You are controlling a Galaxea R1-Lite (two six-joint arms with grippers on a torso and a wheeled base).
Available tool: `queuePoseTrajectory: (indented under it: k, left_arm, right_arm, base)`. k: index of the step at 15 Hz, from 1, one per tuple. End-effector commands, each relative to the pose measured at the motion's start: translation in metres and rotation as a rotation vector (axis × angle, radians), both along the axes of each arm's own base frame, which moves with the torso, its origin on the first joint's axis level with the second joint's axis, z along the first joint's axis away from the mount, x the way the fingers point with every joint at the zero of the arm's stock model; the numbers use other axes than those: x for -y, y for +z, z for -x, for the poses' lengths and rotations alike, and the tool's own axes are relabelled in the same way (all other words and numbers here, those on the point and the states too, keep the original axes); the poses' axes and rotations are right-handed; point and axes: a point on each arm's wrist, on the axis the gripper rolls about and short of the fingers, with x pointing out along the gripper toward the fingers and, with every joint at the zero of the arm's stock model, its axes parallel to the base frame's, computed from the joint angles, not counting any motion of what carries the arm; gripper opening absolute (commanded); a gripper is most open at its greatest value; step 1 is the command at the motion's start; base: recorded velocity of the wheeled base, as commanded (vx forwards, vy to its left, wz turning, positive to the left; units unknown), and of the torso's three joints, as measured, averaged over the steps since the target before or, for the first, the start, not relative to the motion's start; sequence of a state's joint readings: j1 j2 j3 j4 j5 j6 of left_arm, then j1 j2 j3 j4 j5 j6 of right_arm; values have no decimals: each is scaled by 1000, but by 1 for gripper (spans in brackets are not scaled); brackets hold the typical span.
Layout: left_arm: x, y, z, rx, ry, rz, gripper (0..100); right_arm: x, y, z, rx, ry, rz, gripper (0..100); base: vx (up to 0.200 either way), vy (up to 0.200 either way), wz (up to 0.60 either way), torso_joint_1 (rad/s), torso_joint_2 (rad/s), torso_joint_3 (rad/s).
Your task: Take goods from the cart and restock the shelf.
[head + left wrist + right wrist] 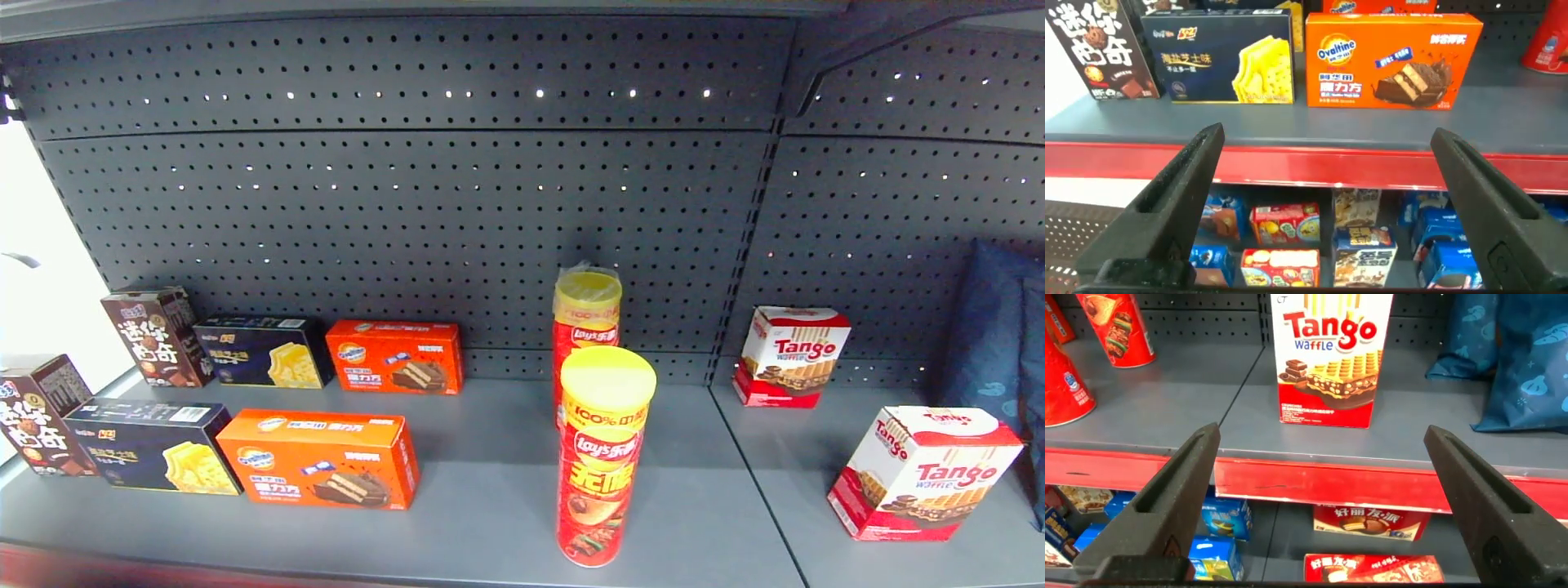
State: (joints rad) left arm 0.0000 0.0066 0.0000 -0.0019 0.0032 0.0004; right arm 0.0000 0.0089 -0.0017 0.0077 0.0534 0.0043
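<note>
The shelf (490,490) holds scattered goods (322,461) with wide gaps; left gripper (1327,135) and right gripper (1321,431) stand spread apart, holding nothing; restocking looks unfinished.

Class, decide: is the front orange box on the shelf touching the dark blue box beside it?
Apart. The left wrist view shows a narrow gap between the front orange box and the dark blue box.
</note>
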Motion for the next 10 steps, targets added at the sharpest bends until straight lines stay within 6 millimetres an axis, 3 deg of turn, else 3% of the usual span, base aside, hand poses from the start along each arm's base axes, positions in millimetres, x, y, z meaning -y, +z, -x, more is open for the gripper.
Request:
queuePoseTrajectory:
  k: [1,3,5,10]
  left_arm:
    - [0,0,1,8,1,-3,100]
    - [0,0,1,8,12,3,100]
    - [0,0,1,8,20,5,100]
    - [0,0,1,8,15,3,100]
  right_arm:
    - [0,0,0,-2,0,0,100]
    - [0,0,0,-2,0,0,100]
    - [0,0,0,-2,3,0,100]
    - [0,0,0,-2,3,0,100]
  base:
    - [0,0,0,0,0,0]
    - [0,0,0,0,0,0]
    - [-200,0,0,0,2,-2]
    - [0,0,0,0,0,0]
